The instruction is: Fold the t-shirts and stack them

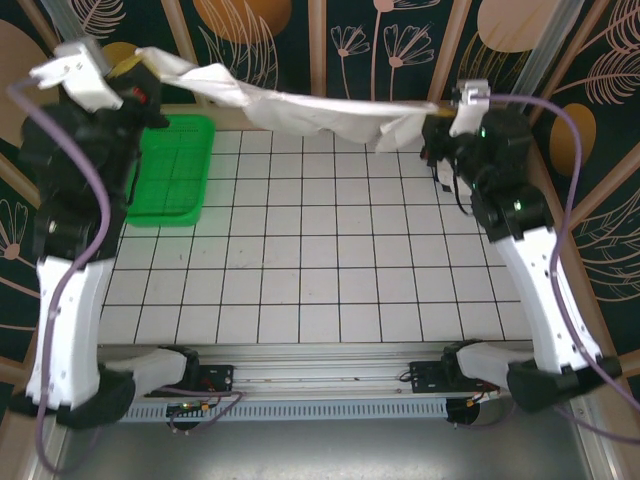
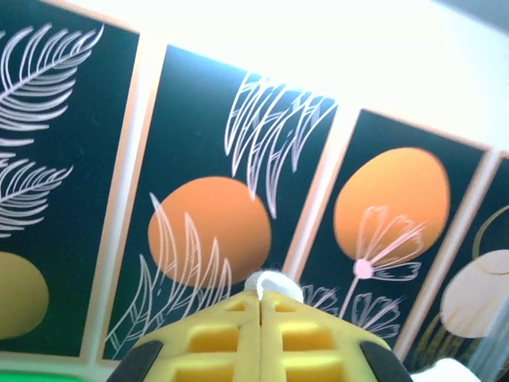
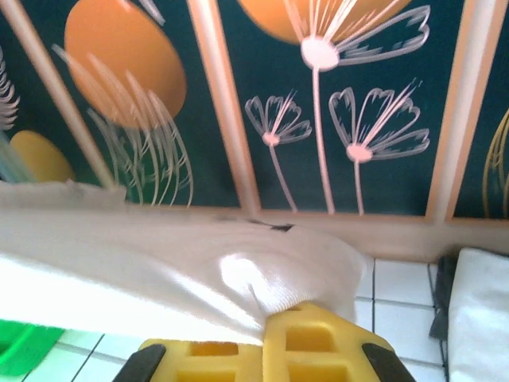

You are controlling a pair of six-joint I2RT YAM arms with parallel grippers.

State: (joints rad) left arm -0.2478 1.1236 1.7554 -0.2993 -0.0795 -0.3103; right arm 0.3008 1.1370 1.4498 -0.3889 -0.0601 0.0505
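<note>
- The left fingers (image 2: 238, 314) are fully closed on one end of the t-shirt (image 1: 300, 108). They sit above the far left corner of the green basket (image 1: 170, 170).
- Only a small tuft of cloth shows past the tips of the left fingers in the left wrist view.
- The right fingers (image 3: 318, 322) are fully closed on a thicker fold of the same t-shirt, well to the right of the basket.
- The t-shirt hangs in the air between the two grips, beyond the basket and to its right, above the far edge of the table (image 1: 330, 290). It is drawn into a loose band and sags at mid-span.
- Risk: the left grip appears shallow. Further outward pull from either arm can strip the cloth out of it, and that end would likely drop on or near the basket.
- Risk: the bunched band may land twisted if it is lowered without spreading, which spoils the fold.
- Obstruction: the basket occupies the left far part of the table. Lay the cloth to its right, on the tiled area.
- Obstruction: the patterned wall panels (image 1: 280, 45) stand close behind the basket and the cloth, so room to swing away is limited.
</note>
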